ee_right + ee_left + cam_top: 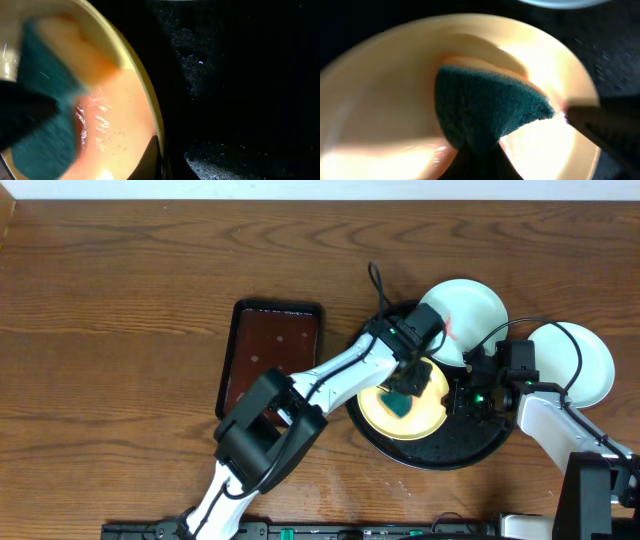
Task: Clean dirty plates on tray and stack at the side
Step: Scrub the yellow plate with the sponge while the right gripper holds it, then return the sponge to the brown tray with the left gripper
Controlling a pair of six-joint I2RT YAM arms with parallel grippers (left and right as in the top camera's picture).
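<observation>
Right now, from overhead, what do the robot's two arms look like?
Both have white rounded link shells with blocky black joints. The left arm has a looping black cable by its wrist. The right arm shows a small lit green light and a thin black cable arcing off it.

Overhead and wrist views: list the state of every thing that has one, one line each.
Pale yellow plate: on the black tray, wet, with a reddish film, under the sponge.
Sponge: pressed on that plate.
Left gripper: shut on the sponge.
Right gripper: at the yellow plate's rim; grip unclear.
Smeared white plate: red smear, overlapping the tray's far rim.
Other white plate: off the tray, no smear visible.
</observation>
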